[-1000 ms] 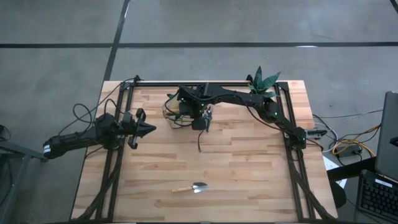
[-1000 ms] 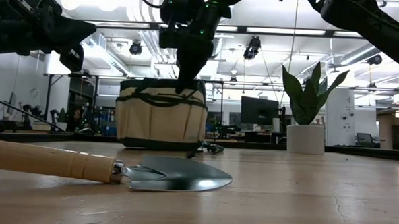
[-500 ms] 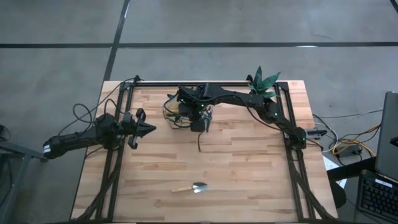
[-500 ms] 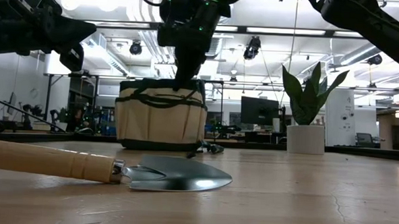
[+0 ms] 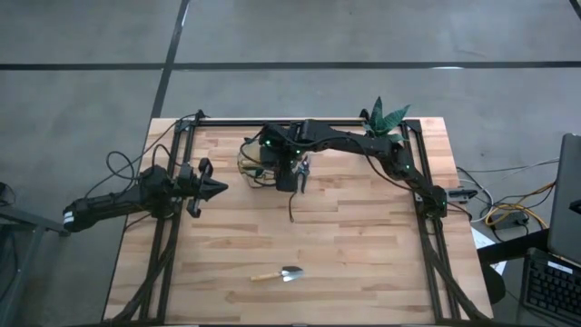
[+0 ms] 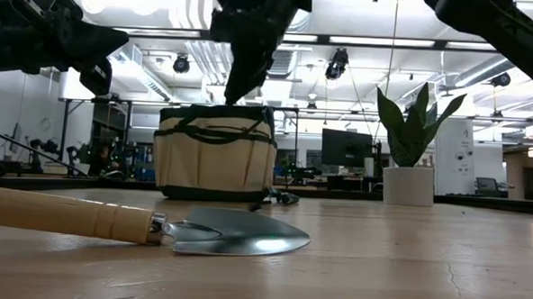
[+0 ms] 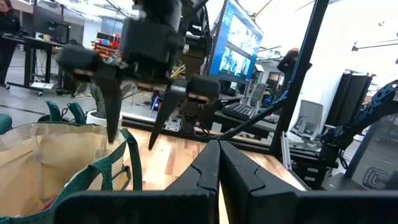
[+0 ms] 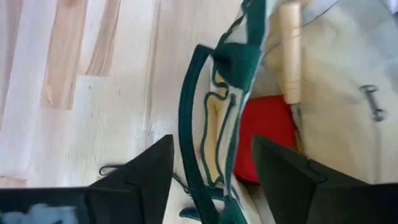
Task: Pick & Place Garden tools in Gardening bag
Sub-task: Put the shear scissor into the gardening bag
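Low view shows my right gripper [image 6: 236,76] now spread apart and lifted above the bag [image 6: 215,154], so that tool is dropped in; one trowel [image 6: 137,223] remains on the table, left gripper [image 5: 216,189] closed, idle.

- left arm [image 5: 136,198]: matte black, chunky jointed segments, white band near its base, loose black cable looping beside it
- left gripper [image 7: 219,163]: two black fingers, flat-faced, tapering to wedge tips
- right arm [image 5: 363,145]: black, long slim links, small green light at the wrist, another further along
- right gripper [image 8: 214,177]: two black angular fingers, matte, pointed; thin wires bundled by the wrist in the high view
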